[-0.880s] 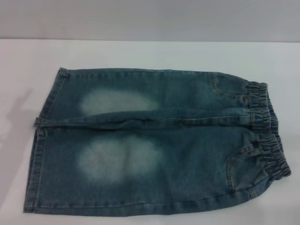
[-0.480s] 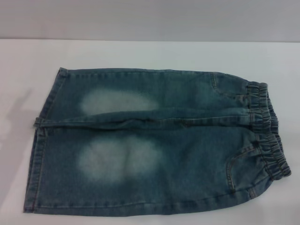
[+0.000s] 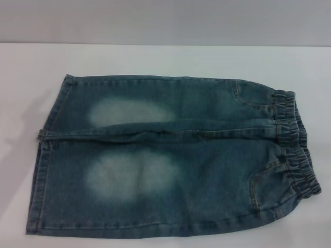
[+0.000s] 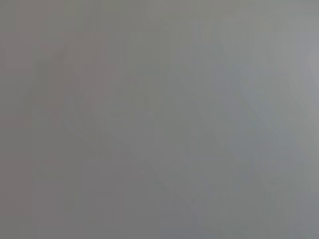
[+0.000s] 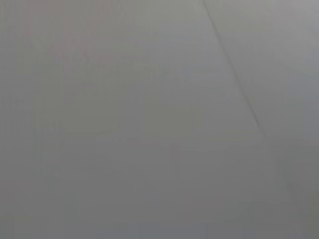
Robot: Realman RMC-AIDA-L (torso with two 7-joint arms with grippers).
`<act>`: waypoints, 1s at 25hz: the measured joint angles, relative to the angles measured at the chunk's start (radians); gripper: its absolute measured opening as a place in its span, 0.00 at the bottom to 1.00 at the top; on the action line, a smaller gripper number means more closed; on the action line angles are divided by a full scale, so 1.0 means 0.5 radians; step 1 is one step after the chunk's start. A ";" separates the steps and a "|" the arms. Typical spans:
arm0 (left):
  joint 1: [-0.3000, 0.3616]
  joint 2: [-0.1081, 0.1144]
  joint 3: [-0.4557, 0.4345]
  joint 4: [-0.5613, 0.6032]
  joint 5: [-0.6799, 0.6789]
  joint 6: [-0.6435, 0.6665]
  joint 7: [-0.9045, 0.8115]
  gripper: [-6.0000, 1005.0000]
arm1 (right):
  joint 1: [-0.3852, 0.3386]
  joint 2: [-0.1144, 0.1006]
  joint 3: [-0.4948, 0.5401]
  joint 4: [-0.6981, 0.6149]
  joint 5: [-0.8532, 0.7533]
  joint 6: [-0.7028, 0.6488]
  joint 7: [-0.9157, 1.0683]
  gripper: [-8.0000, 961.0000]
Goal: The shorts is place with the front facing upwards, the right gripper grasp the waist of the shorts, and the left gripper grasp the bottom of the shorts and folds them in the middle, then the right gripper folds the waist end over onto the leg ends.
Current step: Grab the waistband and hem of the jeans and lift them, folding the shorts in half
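On the white tabletop [image 3: 165, 59] the blue-green denim shorts [image 3: 170, 155] lie spread flat and front up, reaching nearly across the head view. At the left are the two flat, straight stitched leg hems [image 3: 44, 155], the far leg's hem set slightly further in than the near one's, so the edge steps at the middle seam. Moving right, each leg shows a pale faded patch, and the central seam runs between them with a slight ridge of cloth. At the right end sits the puckered, gathered elastic waistband [image 3: 295, 144], with a curved pocket seam on either side of it. Neither the left gripper nor the right gripper appears in the head view, and both wrist views show only a plain grey field, probably bare surface or wall, so I cannot tell how either pair of jaws stands. By my reading no fold has been made and the task is at its very start, with the garment laid out and untouched. The next move would call for the right gripper to come in over the waistband and the left gripper over the hems, each taking one edge for the lengthwise fold.
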 joint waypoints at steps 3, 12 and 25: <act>-0.046 0.089 0.050 0.073 0.139 -0.101 -0.193 0.61 | 0.014 0.000 0.000 0.000 0.000 0.002 0.001 0.82; -0.216 0.514 -0.052 0.553 1.133 -0.443 -1.515 0.60 | 0.014 0.001 0.002 0.002 0.000 0.013 0.002 0.82; -0.338 0.601 -0.873 1.078 2.969 -0.130 -2.804 0.60 | 0.013 -0.002 0.008 -0.051 0.004 0.221 -0.018 0.82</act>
